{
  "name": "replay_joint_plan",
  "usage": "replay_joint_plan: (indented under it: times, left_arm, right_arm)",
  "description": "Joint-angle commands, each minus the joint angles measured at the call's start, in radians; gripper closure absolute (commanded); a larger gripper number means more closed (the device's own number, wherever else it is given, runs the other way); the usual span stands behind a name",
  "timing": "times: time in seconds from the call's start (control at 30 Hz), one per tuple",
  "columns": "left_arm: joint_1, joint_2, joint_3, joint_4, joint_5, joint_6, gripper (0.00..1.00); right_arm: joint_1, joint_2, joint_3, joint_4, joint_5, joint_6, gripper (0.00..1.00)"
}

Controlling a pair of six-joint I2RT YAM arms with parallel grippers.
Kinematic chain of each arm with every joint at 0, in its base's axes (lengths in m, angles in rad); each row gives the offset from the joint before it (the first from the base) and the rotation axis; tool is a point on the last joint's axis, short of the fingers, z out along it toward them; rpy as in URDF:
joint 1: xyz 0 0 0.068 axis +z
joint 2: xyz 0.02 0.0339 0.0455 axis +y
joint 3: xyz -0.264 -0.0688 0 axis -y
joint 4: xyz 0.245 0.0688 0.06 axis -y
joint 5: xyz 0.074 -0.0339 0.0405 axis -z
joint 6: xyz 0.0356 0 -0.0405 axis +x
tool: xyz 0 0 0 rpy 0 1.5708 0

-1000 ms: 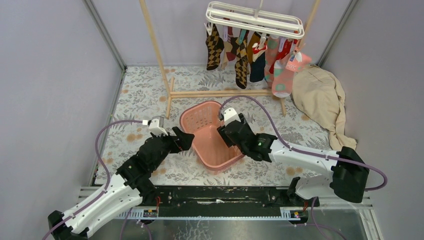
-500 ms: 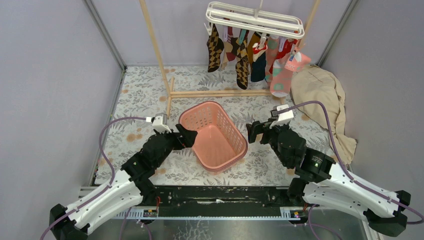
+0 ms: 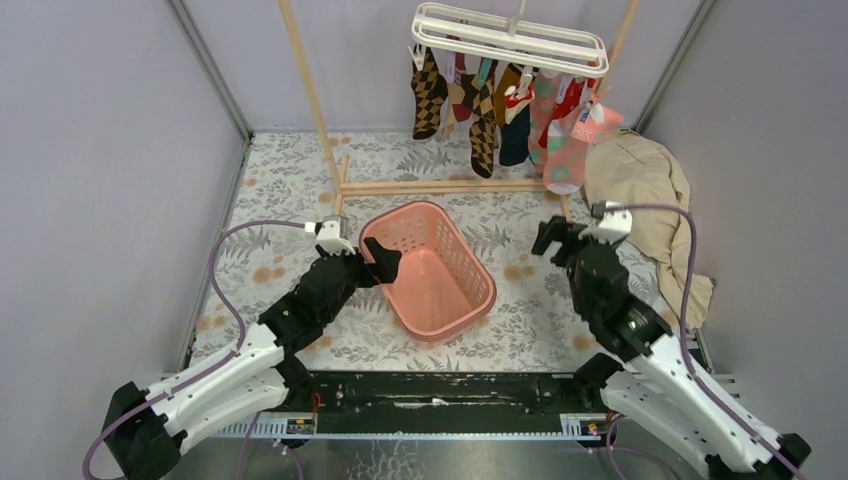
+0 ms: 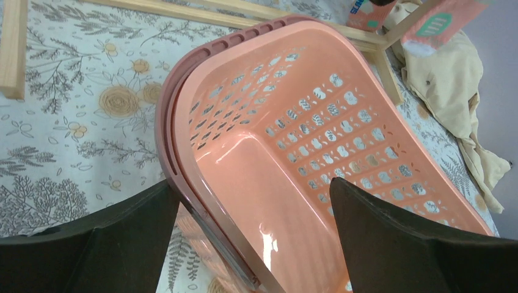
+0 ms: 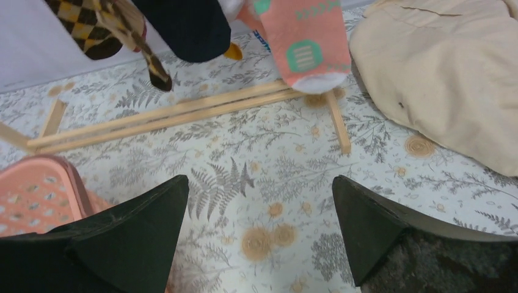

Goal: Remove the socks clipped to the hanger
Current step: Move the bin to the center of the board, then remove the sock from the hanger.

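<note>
At twelve o'clock the socks (image 3: 485, 125) hang clipped to the hanger (image 3: 510, 38); right pincer (image 3: 555, 238) (released, empty, like the left pincer (image 3: 385, 262)) should rise, grip the nearest toe, pull straight down

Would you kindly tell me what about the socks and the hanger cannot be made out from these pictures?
Top view: the socks overlap, so their count is uncertain; clips on the hanger are too small to match to socks; its hook is cut by the top edge.
Right wrist: the top edge cuts off the socks' tops; the hanger is out of frame.
Left wrist: little beyond the tip of a pink sock shows.
</note>
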Motion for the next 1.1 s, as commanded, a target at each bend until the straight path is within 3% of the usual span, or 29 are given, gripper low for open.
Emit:
replay_joint_plan:
  times: [0.0, 0.13, 0.33, 0.53, 0.67, 0.8, 0.9, 1.07]
  left_arm:
    - [-0.006, 0.025, 0.056, 0.133, -0.045, 0.051, 0.01]
    - [-0.007, -0.002, 0.059, 0.155, -0.039, 0.081, 0.01]
    - [-0.007, -0.065, 0.048, 0.123, -0.065, 0.096, 0.01]
    - [-0.007, -0.129, -0.004, 0.126, -0.098, 0.111, 0.01]
    - [-0.005, -0.062, -0.03, 0.222, -0.158, 0.148, 0.01]
    - [-0.005, 0.074, 0.05, 0.233, -0.177, 0.159, 0.01]
    - [-0.005, 0.082, 0.061, 0.244, -0.138, 0.148, 0.01]
    - [-0.005, 0.035, 0.04, 0.236, -0.1, 0.132, 0.01]
  right_arm:
    - [-0.175, 0.231, 0.155, 0.07, -0.313, 0.027, 0.05]
    - [-0.229, 0.311, 0.166, 0.148, -0.318, 0.022, 0.05]
    - [-0.397, 0.327, 0.101, 0.255, -0.473, 0.12, 0.12]
    - [-0.474, 0.386, 0.08, 0.322, -0.484, 0.156, 0.13]
    - [-0.493, 0.442, 0.104, 0.347, -0.525, 0.152, 0.14]
    - [-0.571, 0.483, 0.121, 0.372, -0.544, 0.161, 0.14]
    - [-0.672, 0.511, 0.121, 0.412, -0.655, 0.188, 0.1]
    - [-0.852, 0.607, 0.083, 0.629, -0.951, 0.305, 0.06]
